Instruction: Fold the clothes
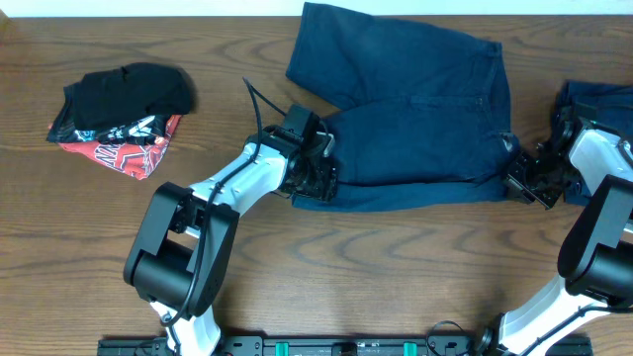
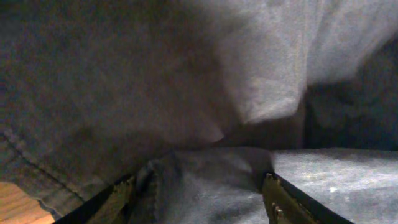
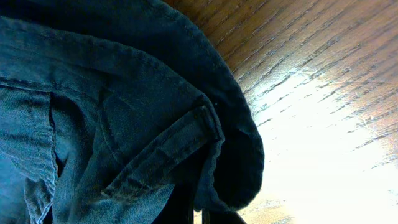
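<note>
Navy shorts (image 1: 415, 109) lie spread flat on the upper centre-right of the tabletop (image 1: 396, 277), with one leg reaching toward the far edge.

Left end effector (image 1: 318, 176): sits at the lower left hem of the shorts. In the left wrist view its fingers (image 2: 281, 202) stand apart with a fold of the cloth bunched between them. Whether the cloth is actually clamped cannot be told.

Right end effector (image 1: 522, 180): sits at the lower right corner of the shorts and is clenched on the waistband edge. In the right wrist view the cloth, with a belt loop (image 3: 165, 158), curls up over it.

Edges: the near hem runs almost straight between the two end effectors. The far left leg lies close to the tabletop's far edge.

Room: bare wood spans the whole near half of the tabletop. A second blue piece (image 1: 593, 99) lies just beyond the right end effector at the right edge. A black garment (image 1: 134, 91) on a red printed garment (image 1: 124, 148) lies well apart at the left.
</note>
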`<state>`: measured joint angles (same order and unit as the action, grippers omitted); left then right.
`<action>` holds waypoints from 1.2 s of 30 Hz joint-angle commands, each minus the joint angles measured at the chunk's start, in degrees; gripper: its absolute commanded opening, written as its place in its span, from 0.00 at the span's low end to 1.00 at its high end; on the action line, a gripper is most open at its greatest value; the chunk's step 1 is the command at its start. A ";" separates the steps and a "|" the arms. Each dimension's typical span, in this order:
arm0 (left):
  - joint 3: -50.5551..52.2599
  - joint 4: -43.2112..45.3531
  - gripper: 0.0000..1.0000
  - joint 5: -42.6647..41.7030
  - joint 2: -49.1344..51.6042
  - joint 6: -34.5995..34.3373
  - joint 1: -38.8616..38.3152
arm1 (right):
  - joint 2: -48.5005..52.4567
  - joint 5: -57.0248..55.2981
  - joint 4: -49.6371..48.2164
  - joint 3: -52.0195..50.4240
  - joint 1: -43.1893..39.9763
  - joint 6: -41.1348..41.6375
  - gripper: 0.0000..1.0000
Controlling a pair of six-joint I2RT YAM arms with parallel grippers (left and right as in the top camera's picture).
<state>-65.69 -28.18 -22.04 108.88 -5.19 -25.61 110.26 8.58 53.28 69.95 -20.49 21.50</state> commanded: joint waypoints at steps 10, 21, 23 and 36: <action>0.24 -1.07 0.06 0.70 -1.33 0.44 0.48 | 0.09 0.24 0.48 -0.44 0.28 0.33 0.01; -0.22 -15.13 0.06 0.70 -17.18 0.48 4.17 | -6.86 0.15 6.03 -0.28 -1.90 -0.22 0.01; -0.22 -17.68 0.06 0.70 -21.22 0.48 4.22 | -10.64 -0.24 7.06 -0.28 -2.36 -0.33 0.01; -0.22 -25.09 0.06 1.03 -46.86 0.44 4.22 | -37.00 -5.77 19.04 -0.28 -3.56 -0.96 0.01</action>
<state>-65.52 -52.93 -22.57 67.53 -4.86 -21.91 77.58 7.97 72.07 69.36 -22.02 21.17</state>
